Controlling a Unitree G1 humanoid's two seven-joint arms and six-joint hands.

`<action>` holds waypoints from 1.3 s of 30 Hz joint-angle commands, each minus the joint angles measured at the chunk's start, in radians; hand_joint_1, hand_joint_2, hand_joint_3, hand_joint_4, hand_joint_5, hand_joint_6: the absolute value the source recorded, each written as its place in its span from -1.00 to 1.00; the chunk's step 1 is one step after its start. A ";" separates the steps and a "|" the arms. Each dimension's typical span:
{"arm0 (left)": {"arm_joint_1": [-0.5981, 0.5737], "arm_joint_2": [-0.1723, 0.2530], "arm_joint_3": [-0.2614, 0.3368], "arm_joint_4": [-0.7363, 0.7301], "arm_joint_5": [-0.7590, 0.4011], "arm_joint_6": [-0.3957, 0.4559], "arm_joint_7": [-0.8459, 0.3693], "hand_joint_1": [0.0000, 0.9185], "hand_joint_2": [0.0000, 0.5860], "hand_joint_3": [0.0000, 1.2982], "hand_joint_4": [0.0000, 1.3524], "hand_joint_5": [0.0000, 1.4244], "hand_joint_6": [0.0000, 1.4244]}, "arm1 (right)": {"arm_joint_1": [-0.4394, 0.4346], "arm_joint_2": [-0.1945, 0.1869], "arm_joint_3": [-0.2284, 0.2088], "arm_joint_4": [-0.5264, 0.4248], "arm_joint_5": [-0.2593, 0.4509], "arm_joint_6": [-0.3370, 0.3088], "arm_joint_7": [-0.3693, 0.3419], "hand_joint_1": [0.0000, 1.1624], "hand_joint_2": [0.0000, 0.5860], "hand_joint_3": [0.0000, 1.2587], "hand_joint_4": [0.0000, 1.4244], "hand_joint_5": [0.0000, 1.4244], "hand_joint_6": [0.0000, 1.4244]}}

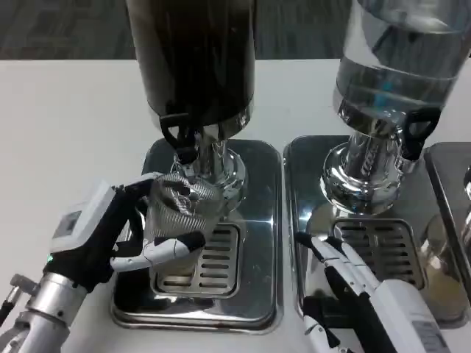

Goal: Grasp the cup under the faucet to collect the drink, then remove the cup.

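Cup (pixel 180 209), clear ribbed plastic, is held over the slotted drain grate (pixel 210 261) of the left dispenser's steel tray (pixel 261 220), directly beneath the black faucet (pixel 180 140) of the dark drink dispenser (pixel 195 55). Whether any drink is in it cannot be told through the ribbed wall.

Judging by its look, the cup is light and thin-walled, likely to buckle under a hard squeeze and somewhat slippery, though the ribs should help grip. It will grow heavier and easier to spill as it fills. The best hold seems to be around the middle of its side, firm but gentle, keeping it upright.

The left hand (pixel 121 239) comes in from the lower left and wraps the cup: black and white fingers curl across its front low down, and another reaches around the upper back edge. The hand appears clamped on the cup.

The right hand (pixel 353 287) rests at the front of the neighbouring tray, below the clear water dispenser (pixel 397 59), well apart from the cup, fingers stretched out and holding nothing.
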 commanded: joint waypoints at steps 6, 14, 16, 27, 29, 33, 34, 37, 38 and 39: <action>-0.048 -0.016 -0.033 0.027 0.005 0.014 -0.004 -0.29 -0.72 -0.16 -0.07 0.26 0.43 | 0.016 0.015 0.000 -0.029 -0.010 0.013 -0.010 -0.41 1.00 -0.83 -0.84 -0.93 -0.66; -0.048 -0.013 -0.048 0.025 0.003 0.006 -0.013 -0.29 -0.74 -0.16 -0.07 0.26 0.49 | 0.009 0.023 0.014 -0.029 -0.012 0.018 -0.004 -0.43 1.00 -0.83 -0.83 -0.92 -0.66; -0.044 -0.008 -0.047 0.022 0.001 0.005 -0.016 -0.30 -0.77 -0.16 -0.07 0.28 0.55 | 0.006 0.022 0.015 -0.029 -0.011 0.019 -0.003 -0.43 1.00 -0.83 -0.83 -0.92 -0.66; -0.029 0.007 -0.039 0.010 -0.007 -0.003 -0.026 -0.55 -0.94 -0.22 -0.15 0.14 0.40 | -0.015 0.016 0.020 -0.020 0.002 0.014 0.011 -0.45 1.00 -0.83 -0.82 -0.90 -0.61; -0.027 0.009 -0.039 0.006 -0.008 -0.004 -0.032 -0.60 -0.99 -0.26 -0.19 0.09 0.32 | -0.020 0.015 0.020 -0.019 0.003 0.014 0.012 -0.46 1.00 -0.83 -0.82 -0.90 -0.61; -0.018 0.018 -0.038 -0.008 -0.007 -0.008 -0.033 -0.66 -1.00 -0.28 -0.21 0.05 0.27 | -0.021 0.012 0.020 -0.019 0.009 0.011 0.016 -0.46 1.00 -0.83 -0.81 -0.90 -0.59; -0.016 0.020 -0.037 -0.011 -0.008 -0.008 -0.033 -0.67 -1.00 -0.28 -0.23 0.03 0.25 | -0.021 0.012 0.021 -0.019 0.011 0.011 0.017 -0.47 1.00 -0.83 -0.80 -0.88 -0.58; -0.012 0.024 -0.034 -0.016 -0.010 -0.009 -0.034 -0.70 -1.00 -0.29 -0.24 0.01 0.22 | -0.019 0.011 0.020 -0.020 0.010 0.010 0.017 -0.47 1.00 -0.83 -0.80 -0.88 -0.58; -0.011 0.025 -0.033 -0.017 -0.011 -0.009 -0.034 -0.70 -1.00 -0.29 -0.24 0.00 0.22 | -0.019 0.012 0.020 -0.021 0.010 0.011 0.017 -0.48 1.00 -0.83 -0.80 -0.88 -0.58; -0.011 0.027 -0.032 -0.018 -0.011 -0.010 -0.035 -0.71 -1.00 -0.29 -0.25 0.00 0.20 | -0.019 0.011 0.020 -0.021 0.011 0.009 0.017 -0.48 1.00 -0.83 -0.81 -0.88 -0.58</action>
